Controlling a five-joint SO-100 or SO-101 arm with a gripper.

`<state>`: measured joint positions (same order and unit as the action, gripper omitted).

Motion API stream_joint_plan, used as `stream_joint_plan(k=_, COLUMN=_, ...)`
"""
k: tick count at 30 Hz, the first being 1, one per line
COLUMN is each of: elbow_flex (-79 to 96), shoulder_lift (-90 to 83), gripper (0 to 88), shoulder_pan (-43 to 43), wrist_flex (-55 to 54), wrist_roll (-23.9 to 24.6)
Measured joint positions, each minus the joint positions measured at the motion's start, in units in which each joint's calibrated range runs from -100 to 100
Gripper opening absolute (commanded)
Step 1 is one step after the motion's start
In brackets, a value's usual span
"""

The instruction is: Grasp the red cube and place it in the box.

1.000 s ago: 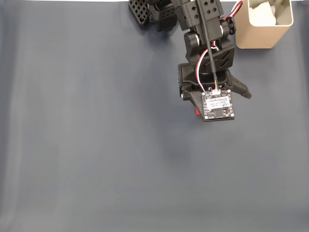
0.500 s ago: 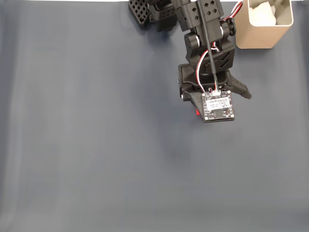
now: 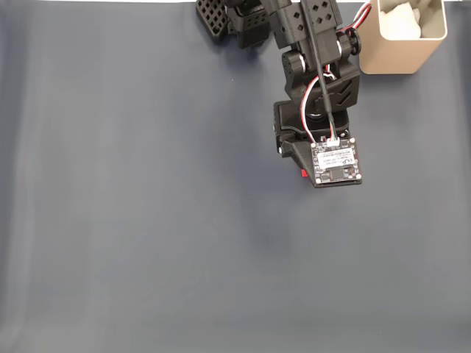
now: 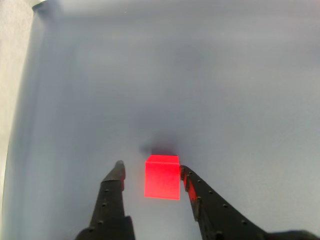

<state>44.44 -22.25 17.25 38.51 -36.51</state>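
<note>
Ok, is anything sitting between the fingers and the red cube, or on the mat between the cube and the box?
Nothing visible. In the wrist view the red cube sits between the gripper fingers, one touching or nearly so, a gap at the other. In the fixed view the dark mat toward the box looks bare apart from the arm itself.

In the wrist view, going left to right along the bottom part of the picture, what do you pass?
Left finger → a gap of dark mat → red cube → right finger, touching or nearly touching the cube's side.
</note>
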Motion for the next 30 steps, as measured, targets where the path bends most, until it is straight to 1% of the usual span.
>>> stream_joint_plan(k=4, elbow_flex=0.0, shoulder_lift=0.09, gripper=6.9, shoulder_pan=0.0, wrist_flex=0.0, wrist_roll=-0.29)
stream_joint_plan(k=18, elbow_flex=-1.18, shoulder_lift=1.25, gripper=0.1, shoulder_pan=0.38, wrist_flex=1.22, wrist_roll=-2.2)
stream_joint_plan(k=22, elbow_flex=-1.28, shoulder_lift=1.25, gripper=2.2, shoulder_pan=0.38, wrist_flex=1.79, wrist_roll=-2.3)
stream_joint_plan(k=23, elbow_flex=-1.28, shoulder_lift=1.25, gripper=3.9, shoulder_pan=0.38, wrist_flex=1.79, wrist_roll=-2.3)
stream_joint_plan(k=26, elbow_flex=-1.37, shoulder_lift=1.25, gripper=12.6, shoulder_pan=0.38, wrist_flex=1.79, wrist_roll=-2.1)
stream_joint_plan(k=30, elbow_flex=-2.37, shoulder_lift=1.25, gripper=18.0, shoulder_pan=0.38, wrist_flex=1.79, wrist_roll=-1.12)
